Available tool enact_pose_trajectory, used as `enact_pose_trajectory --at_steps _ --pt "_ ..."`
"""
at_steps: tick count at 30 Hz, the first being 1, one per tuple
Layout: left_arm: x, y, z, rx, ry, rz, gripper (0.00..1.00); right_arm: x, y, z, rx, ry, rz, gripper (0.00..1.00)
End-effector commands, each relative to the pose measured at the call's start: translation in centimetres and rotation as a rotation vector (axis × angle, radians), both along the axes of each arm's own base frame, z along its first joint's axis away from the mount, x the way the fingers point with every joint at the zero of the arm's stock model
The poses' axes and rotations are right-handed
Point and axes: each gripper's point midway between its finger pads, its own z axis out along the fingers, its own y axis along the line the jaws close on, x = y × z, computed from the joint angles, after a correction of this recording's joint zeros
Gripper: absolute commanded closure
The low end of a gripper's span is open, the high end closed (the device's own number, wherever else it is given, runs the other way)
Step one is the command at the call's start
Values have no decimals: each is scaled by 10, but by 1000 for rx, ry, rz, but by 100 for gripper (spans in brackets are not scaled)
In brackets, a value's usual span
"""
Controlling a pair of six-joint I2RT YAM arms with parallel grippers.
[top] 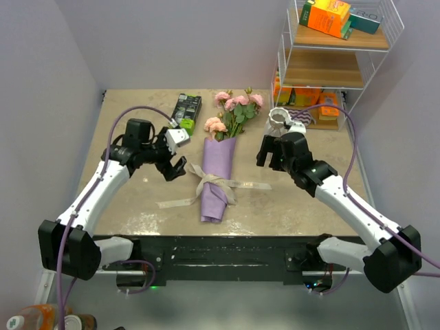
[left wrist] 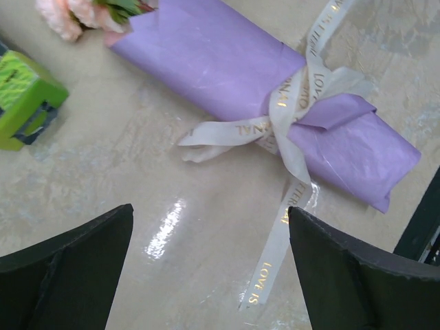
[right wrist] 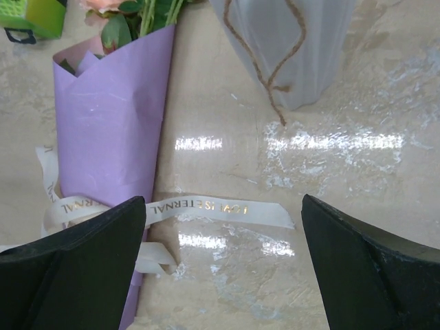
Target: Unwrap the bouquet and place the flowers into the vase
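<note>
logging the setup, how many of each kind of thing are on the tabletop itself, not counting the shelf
bouquet: 1
vase: 1
green box: 1
dark packet: 1
total: 4

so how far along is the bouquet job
Done: nothing yet. The lilac paper-wrapped bouquet lies flat on the table, its beige ribbon still knotted. In hand: nothing; the left gripper and right gripper hang open on either side of it. Left: untie, unwrap, and move the pink flowers into the off-white ribbed vase.
</note>
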Motion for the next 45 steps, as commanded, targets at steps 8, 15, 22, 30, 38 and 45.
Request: enact_pose_trajectory --at_steps 8,15,22,30,38,45 --pt "-21 -24 -49 56 -36 -183 1 11 51 -59 78 73 -18 1" --pt "-24 -41 -74 47 -25 -204 1 9 71 -96 123 134 -90 1" --pt "-26 -56 -89 3 65 -255 1 3 83 -113 144 154 -119 1" --pt "-32 -64 -96 -35 88 -298 1 1 85 -129 153 160 -162 2" --pt "-48 -72 -100 -78 188 -350 12 3 87 -134 152 159 -172 2" --pt "-48 -71 -112 -63 196 -313 61 9 93 -137 170 145 -173 2"
